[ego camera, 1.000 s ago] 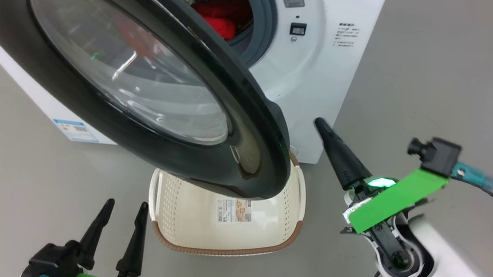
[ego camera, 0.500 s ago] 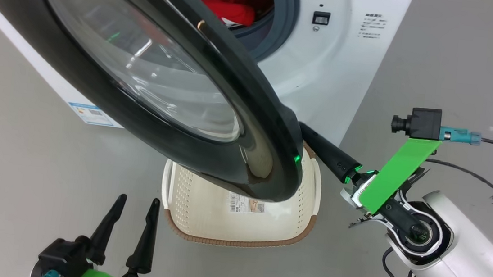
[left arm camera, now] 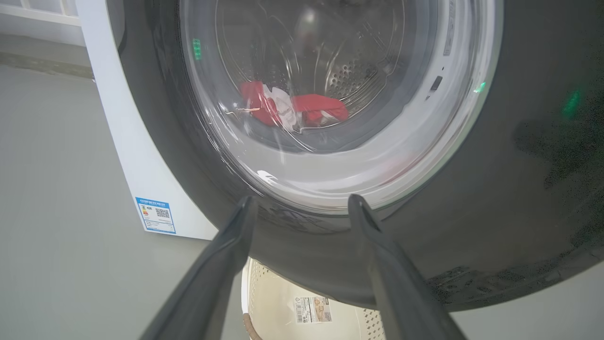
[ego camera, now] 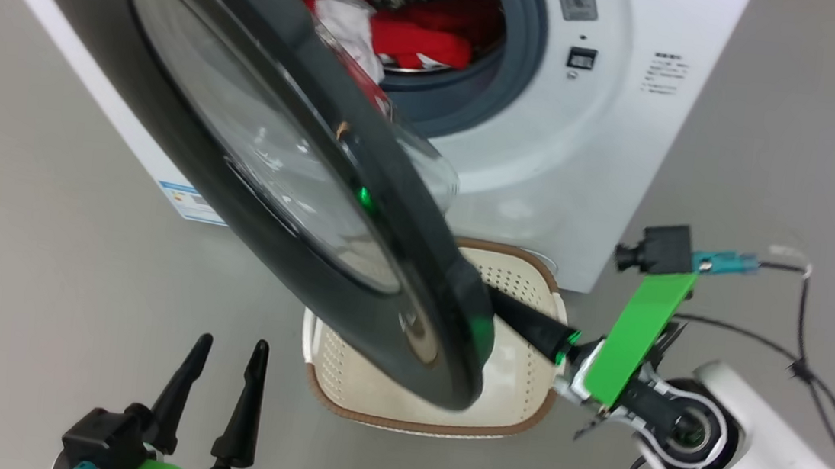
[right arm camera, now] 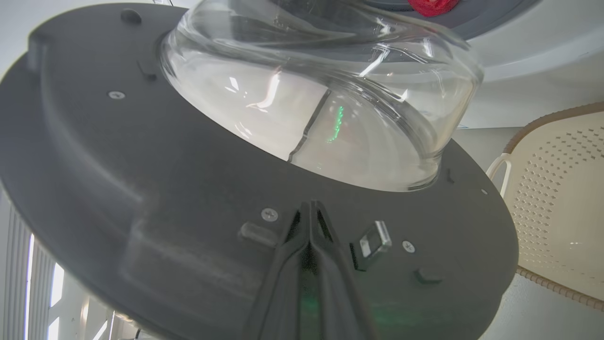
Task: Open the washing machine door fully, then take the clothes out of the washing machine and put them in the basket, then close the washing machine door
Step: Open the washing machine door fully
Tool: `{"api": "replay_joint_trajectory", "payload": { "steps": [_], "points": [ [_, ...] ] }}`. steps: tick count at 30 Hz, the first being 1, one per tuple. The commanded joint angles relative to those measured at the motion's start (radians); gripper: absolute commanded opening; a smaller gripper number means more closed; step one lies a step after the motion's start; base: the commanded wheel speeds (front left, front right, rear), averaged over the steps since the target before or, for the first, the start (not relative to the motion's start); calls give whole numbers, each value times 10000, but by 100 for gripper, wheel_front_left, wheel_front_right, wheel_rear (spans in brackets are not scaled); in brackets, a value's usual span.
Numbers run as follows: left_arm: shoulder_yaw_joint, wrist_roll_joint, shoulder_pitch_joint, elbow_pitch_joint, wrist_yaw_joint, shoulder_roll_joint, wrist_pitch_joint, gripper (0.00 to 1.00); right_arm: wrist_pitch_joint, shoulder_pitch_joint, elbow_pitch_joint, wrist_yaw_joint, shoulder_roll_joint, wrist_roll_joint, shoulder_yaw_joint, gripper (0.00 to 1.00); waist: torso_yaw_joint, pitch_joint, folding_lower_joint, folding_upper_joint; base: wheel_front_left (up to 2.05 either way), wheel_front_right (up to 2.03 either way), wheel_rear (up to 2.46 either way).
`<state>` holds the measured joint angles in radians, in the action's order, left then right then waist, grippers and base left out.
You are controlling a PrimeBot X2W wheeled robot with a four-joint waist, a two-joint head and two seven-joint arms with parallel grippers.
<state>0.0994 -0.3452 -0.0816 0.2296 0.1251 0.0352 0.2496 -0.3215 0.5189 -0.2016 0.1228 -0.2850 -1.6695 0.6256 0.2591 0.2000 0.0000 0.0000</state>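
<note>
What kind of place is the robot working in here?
Likely a laundry test area: a white front-loading washing machine with red clothes inside stands on a plain grey floor, a small basket in front.

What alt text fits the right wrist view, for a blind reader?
The right gripper, shut, meets the dark inner face of the washing machine door just below its bulging glass window. The cream basket stands at the right edge; red clothes peek in at the top.
</note>
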Motion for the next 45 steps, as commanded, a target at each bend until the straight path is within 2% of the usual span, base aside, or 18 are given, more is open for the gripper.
{"api": "replay_joint_trajectory", "payload": {
  "steps": [1, 14, 28, 45],
  "points": [
    [-337, -115, 30, -200, 56, 150, 122, 100, -54, -213, 370, 79, 243, 154, 108, 0, 270, -211, 0, 0, 0, 0, 0],
    [-301, -69, 417, -140, 52, 150, 122, 100, -391, -984, 681, 79, 780, 396, 136, 0, 1229, -691, 0, 0, 0, 0, 0],
    [-349, 57, 663, -61, -197, 150, 122, 100, -808, -1393, 785, 79, 1427, 570, 230, 0, 2186, -1106, 0, 0, 0, 0, 0],
    [-529, 93, 946, -175, -366, 150, 122, 100, -1024, -1549, 689, 79, 1999, 712, 256, 0, 2535, -1401, 0, 0, 0, 0, 0]
  ]
}}
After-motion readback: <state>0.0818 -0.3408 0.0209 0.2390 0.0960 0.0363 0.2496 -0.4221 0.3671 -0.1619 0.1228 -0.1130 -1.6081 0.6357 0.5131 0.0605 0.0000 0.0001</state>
